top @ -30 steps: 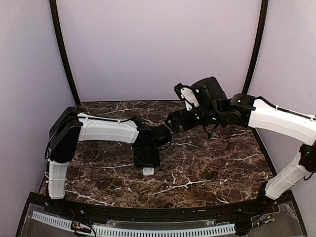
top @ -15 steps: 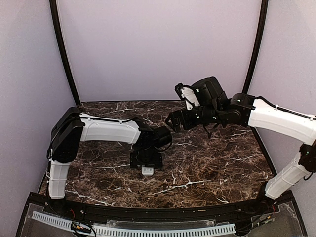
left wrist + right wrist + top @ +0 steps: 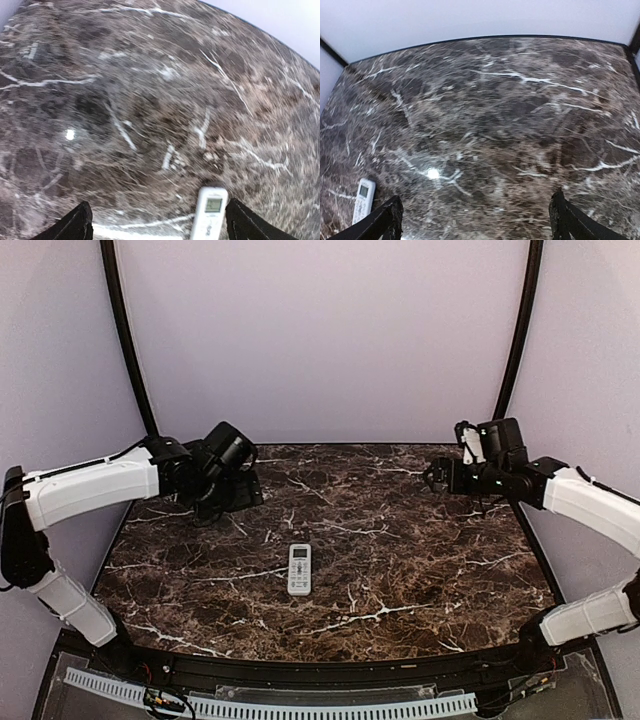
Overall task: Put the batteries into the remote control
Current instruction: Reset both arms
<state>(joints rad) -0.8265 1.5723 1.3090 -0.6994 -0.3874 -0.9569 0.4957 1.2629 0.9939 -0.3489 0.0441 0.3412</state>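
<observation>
The remote control (image 3: 300,568) lies flat and face up on the marble table, mid-front, screen end toward the back wall, with nothing touching it. It also shows at the bottom of the left wrist view as the remote control (image 3: 210,214), and at the lower left of the right wrist view as the remote control (image 3: 364,199). My left gripper (image 3: 243,496) hangs open at the back left, well away from it; my left gripper (image 3: 160,231) has nothing between its fingers. My right gripper (image 3: 433,478) is open and empty at the back right, as my right gripper (image 3: 476,226) shows. The batteries are out of view.
The dark veined marble table (image 3: 420,570) is bounded by lilac walls at the back and sides. Black curved posts (image 3: 128,340) stand at the back corners. A white slotted rail (image 3: 300,706) runs along the near edge.
The left gripper opened, left the remote and swung back to the rear left. The right arm drew back from the centre to the rear right. The remote now lies uncovered.
</observation>
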